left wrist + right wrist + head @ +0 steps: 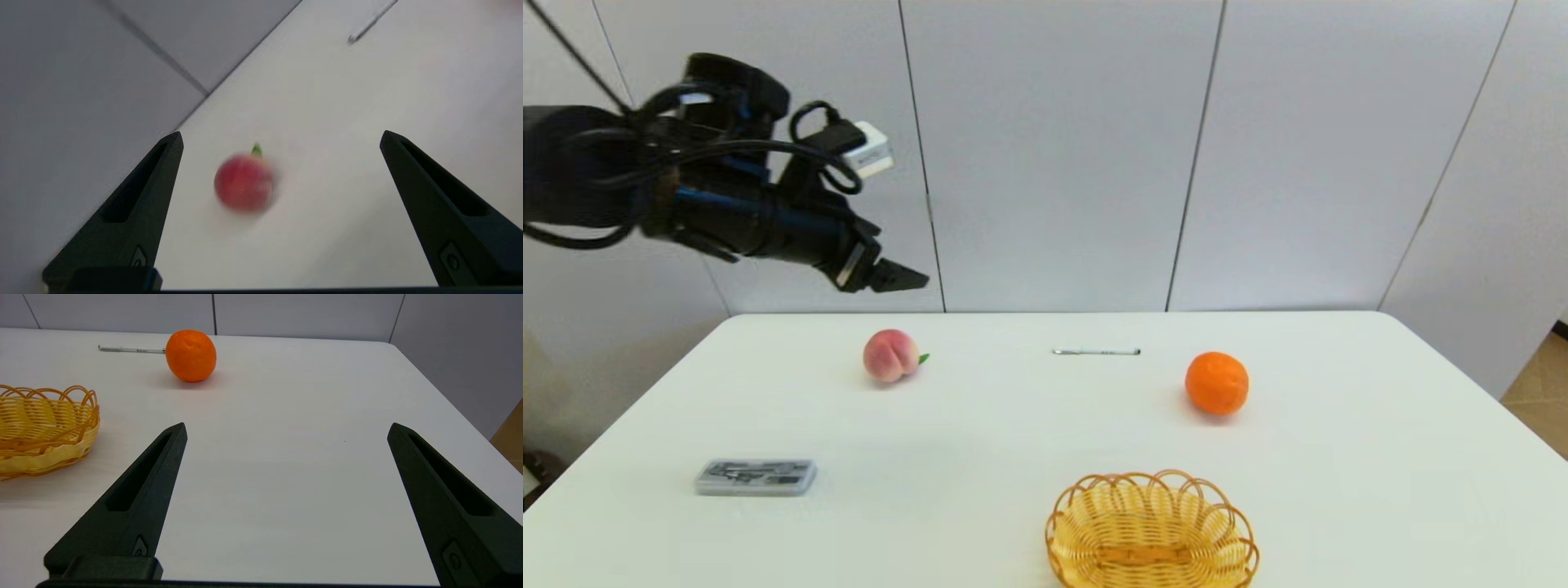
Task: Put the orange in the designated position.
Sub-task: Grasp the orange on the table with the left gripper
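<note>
Orange [1217, 382] resting on the white table [980, 425], beyond and just right of the yellow wicker basket [1152, 531], untouched. Left pincer [282, 141] spread wide, raised above the peach [890, 356]. Right pincer [286, 430] spread, low, nearer than the orange, right of the basket.

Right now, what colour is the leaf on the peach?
Green; the leaf on the peach shows best in the left wrist view.
</note>
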You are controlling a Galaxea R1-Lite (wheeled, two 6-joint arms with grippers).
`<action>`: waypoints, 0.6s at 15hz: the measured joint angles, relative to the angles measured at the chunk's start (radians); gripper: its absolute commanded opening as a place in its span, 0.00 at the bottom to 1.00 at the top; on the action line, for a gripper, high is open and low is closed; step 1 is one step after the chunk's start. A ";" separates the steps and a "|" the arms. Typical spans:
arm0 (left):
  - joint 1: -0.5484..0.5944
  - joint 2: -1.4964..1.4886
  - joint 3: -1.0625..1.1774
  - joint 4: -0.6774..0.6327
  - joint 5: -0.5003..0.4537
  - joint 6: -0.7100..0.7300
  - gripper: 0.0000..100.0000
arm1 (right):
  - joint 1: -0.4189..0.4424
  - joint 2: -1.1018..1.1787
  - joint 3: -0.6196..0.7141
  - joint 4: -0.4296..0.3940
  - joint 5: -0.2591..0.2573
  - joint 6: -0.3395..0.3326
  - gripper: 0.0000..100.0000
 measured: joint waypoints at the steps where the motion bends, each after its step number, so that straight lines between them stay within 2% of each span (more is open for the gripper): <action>1: -0.026 0.085 -0.091 0.001 -0.015 0.001 1.00 | 0.000 0.000 0.000 0.000 0.000 0.000 1.00; 5: -0.140 0.393 -0.369 -0.036 -0.079 -0.018 1.00 | 0.000 0.000 0.000 0.000 0.000 0.000 1.00; 9: -0.262 0.563 -0.423 -0.229 -0.120 -0.118 1.00 | 0.000 0.000 0.000 0.000 0.000 0.000 1.00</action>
